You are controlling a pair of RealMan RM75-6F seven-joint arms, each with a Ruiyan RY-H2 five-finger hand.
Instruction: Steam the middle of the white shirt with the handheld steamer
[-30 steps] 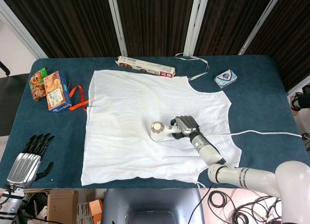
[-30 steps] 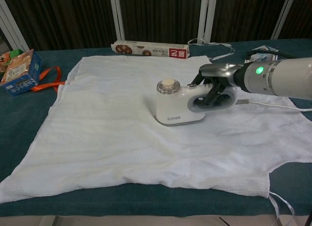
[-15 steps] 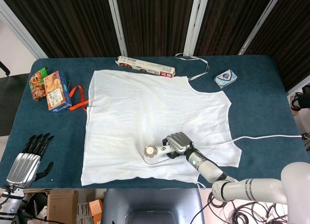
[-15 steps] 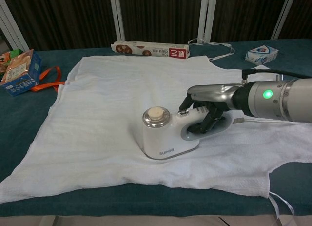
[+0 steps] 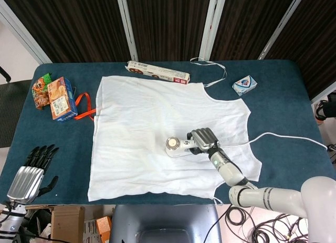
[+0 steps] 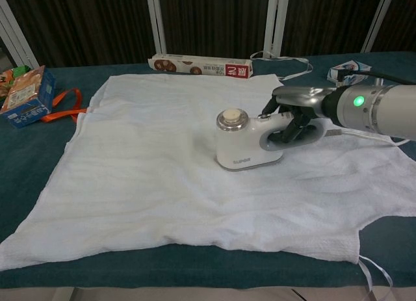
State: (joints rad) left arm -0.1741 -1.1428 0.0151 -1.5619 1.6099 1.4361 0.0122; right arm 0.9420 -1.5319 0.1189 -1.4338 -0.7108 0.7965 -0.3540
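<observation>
The right hand (image 6: 294,116) grips the steamer (image 6: 244,142) by its handle, flat on the shirt (image 6: 149,158); I'd glide it slowly, keeping the cord (image 5: 283,138) clear; the left hand (image 5: 31,172) hangs open, idle.

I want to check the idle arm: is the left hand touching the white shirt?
No, the left hand hangs open over the table's near-left corner, clear of the white shirt.

Blue table (image 5: 283,112): white shirt (image 5: 152,117), long box (image 5: 157,71), snack boxes (image 5: 60,98).
</observation>
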